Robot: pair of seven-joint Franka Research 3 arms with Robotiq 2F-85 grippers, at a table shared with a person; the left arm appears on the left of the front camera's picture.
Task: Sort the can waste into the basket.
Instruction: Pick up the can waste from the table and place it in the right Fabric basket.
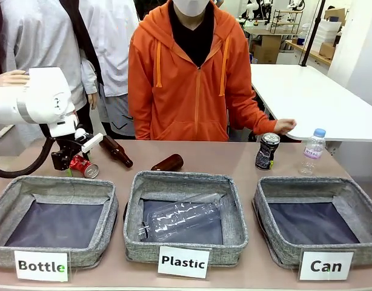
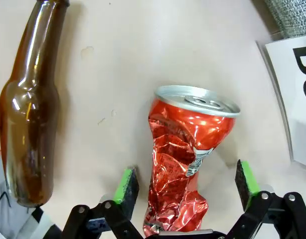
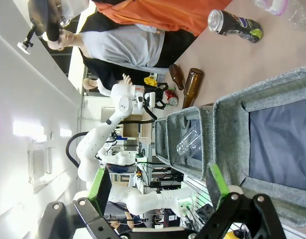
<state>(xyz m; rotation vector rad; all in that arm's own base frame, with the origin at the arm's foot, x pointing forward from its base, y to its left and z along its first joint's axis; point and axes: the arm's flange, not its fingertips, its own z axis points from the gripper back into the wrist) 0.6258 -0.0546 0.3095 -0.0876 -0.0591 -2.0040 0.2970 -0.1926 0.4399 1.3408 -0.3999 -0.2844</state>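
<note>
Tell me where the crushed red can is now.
Front view: the crushed red can lies on the table at left, behind the Bottle bin, inside the open left claw, beside a brown bottle.

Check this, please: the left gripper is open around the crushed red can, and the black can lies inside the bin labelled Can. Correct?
One part is wrong. In the front view the black can stands upright on the table beyond the Can bin, not inside it. The left gripper is indeed open around the crushed red can.
</note>
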